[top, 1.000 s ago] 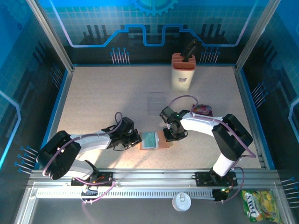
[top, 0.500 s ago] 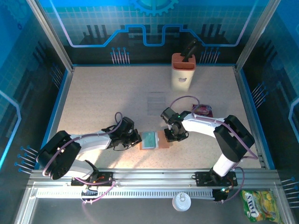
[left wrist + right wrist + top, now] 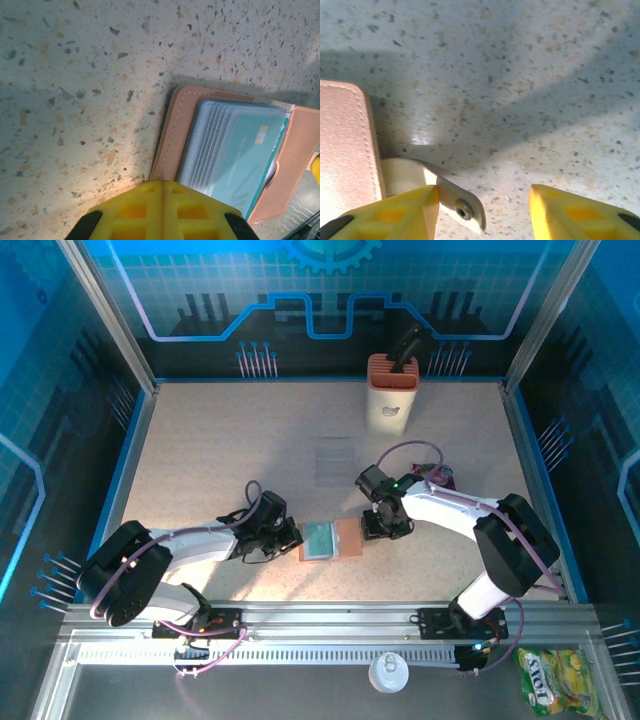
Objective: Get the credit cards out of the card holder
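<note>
Peering close, left wrist shows credit cards [image 3: 235, 155] in card holder [image 3: 170, 135] — left gripper [image 3: 162, 187] closed, right gripper [image 3: 484, 197] parted.

Speckled table [image 3: 220, 450] bears card holder [image 3: 335, 538] (open), box [image 3: 391, 400], packet [image 3: 434, 476].

A speckled beige worktop [image 3: 220, 440] lies brightly lit inside blue circuit-patterned walls [image 3: 330, 300], with grey metal posts [image 3: 105, 310] at the corners.

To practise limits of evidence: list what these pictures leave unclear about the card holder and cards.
Left wrist view: credit cards overlap, count unclear; left gripper hides card holder's lower edge.
Right wrist view: holder cut off at left edge.
Top view: card print too small.
</note>
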